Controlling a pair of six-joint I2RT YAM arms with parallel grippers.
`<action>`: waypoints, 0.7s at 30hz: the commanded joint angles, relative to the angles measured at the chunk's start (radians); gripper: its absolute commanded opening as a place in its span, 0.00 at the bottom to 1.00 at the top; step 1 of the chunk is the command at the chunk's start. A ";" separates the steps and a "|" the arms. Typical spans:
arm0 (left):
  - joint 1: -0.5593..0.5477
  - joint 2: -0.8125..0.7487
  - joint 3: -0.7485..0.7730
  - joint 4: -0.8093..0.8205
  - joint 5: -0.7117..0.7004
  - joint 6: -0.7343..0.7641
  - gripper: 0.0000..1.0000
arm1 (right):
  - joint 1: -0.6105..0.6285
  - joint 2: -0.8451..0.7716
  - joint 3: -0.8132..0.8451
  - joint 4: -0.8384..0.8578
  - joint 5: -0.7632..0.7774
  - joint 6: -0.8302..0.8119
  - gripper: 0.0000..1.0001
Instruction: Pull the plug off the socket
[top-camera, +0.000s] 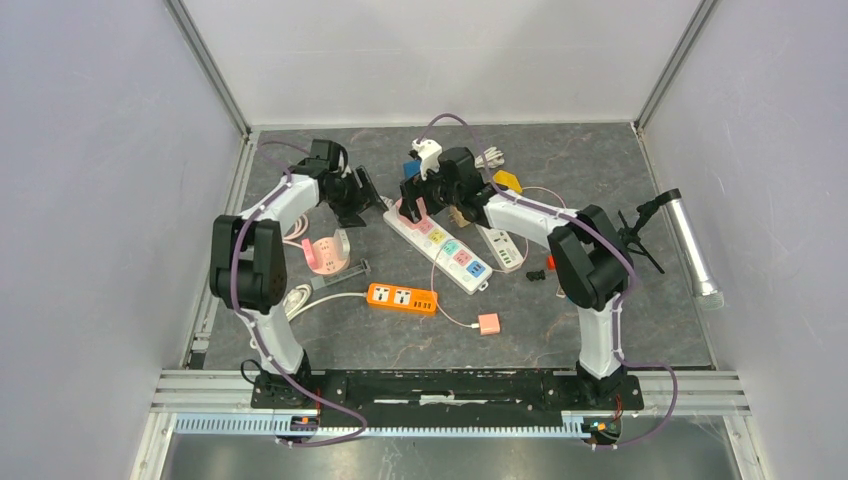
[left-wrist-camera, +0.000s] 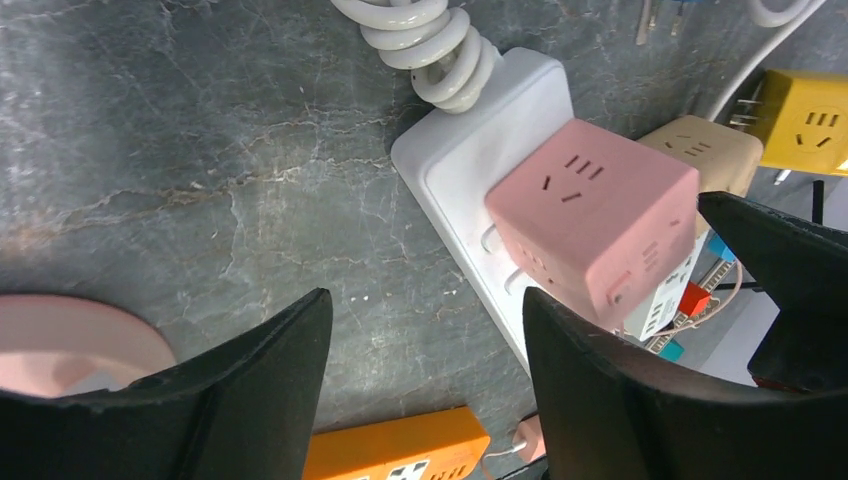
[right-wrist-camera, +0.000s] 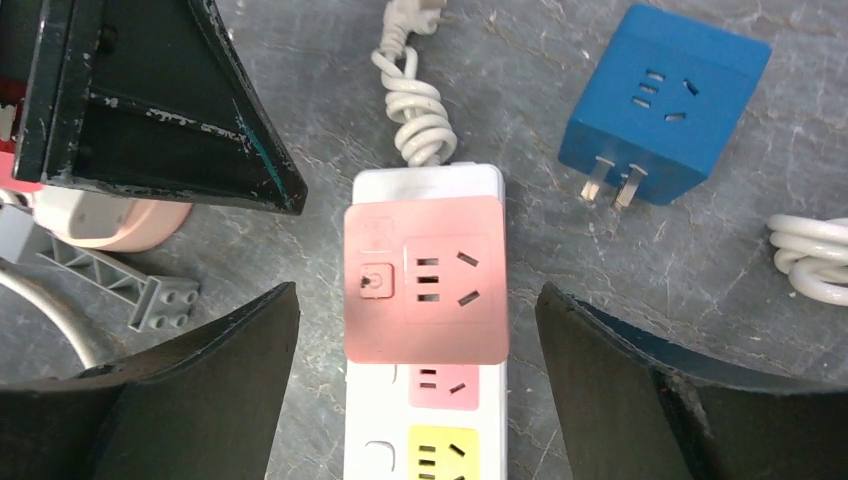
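Note:
A pink cube plug sits plugged into the far end of a white power strip with coloured sockets. In the right wrist view the pink cube plug lies straight below my right gripper, which is open with a finger either side of it, not touching. The strip runs toward the camera. My left gripper is open and empty just left of the strip, with the cube beside its right finger. In the top view both grippers, left and right, hover at the strip's far end.
A blue cube adapter lies right of the strip's coiled cord. A yellow cube, a second white strip, an orange strip, a pink round holder, a small pink charger and a silver tube lie around.

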 joint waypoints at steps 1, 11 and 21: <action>0.001 0.051 0.016 0.066 0.064 -0.045 0.74 | -0.001 0.033 0.070 -0.056 0.007 -0.032 0.91; -0.002 0.139 0.007 0.173 0.125 -0.084 0.61 | 0.001 0.107 0.121 -0.022 -0.045 -0.065 0.71; -0.026 0.179 -0.005 0.243 0.063 -0.109 0.54 | 0.000 0.134 0.115 0.090 -0.064 -0.012 0.35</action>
